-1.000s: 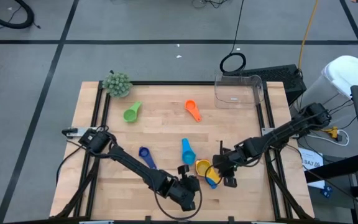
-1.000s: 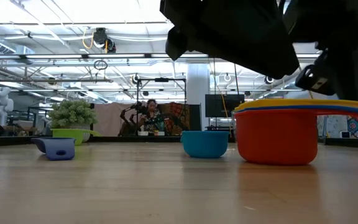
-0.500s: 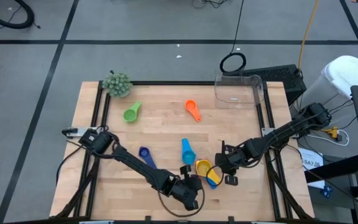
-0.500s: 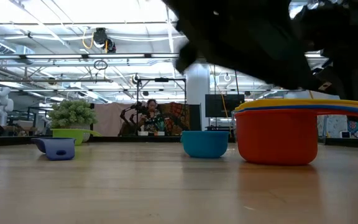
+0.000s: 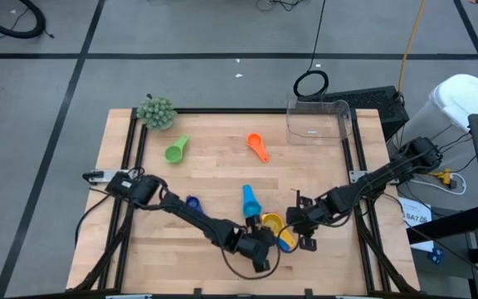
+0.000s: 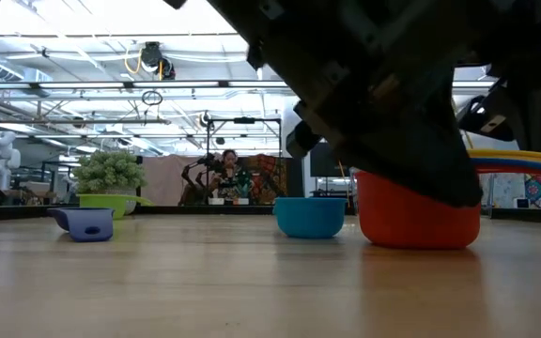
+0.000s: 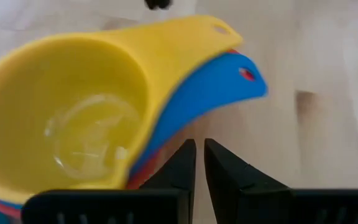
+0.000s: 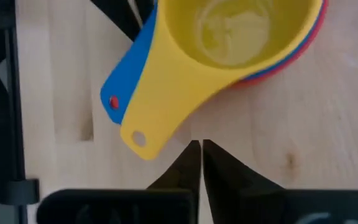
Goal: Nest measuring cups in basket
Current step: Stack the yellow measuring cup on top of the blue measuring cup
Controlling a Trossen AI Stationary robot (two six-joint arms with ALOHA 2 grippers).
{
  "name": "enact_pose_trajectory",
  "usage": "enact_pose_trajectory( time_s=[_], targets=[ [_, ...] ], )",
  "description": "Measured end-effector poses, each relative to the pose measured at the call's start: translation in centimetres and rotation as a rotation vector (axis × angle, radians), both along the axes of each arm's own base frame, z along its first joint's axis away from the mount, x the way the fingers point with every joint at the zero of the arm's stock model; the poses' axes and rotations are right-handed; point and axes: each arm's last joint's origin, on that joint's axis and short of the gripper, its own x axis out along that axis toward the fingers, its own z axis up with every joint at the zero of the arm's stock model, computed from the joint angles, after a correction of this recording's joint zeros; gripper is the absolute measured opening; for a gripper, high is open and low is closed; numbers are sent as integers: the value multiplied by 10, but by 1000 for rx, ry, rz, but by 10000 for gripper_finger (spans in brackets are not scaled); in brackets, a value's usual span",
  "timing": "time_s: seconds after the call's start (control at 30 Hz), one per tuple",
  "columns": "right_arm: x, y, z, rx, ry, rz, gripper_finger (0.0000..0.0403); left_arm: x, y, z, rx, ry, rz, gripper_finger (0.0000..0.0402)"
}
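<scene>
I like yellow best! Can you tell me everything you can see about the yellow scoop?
The yellow measuring cup looks like smooth, shiny plastic: a round, empty bowl with a short flat handle that has a small hole near its tip. It sits upright, nested on top of a blue cup, with a red cup at the bottom of the stack. The stack stands on the wooden table near its front edge, between the left gripper and the right gripper.

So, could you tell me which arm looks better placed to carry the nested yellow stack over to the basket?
Probably the right. Both grippers, left and right, are shut beside the yellow stack, but the clear basket stands at the table's far right corner, on the right arm's side.
</scene>
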Motion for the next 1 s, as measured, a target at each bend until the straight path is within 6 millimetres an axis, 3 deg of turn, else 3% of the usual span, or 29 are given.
enact_pose_trajectory(
  time_s=[0.33, 0.63, 1.0],
  targets=[
    [2, 8, -17, -52, 54, 4, 1, 9, 14, 3, 2, -34, 14, 35],
    [15, 15, -14, 26, -70, -6, 0, 13, 22, 3, -4, -43, 33, 35],
    [-4, 2, -18, -130, 85, 17, 0, 13, 25, 2, 1, -31, 38, 35]
  ],
)
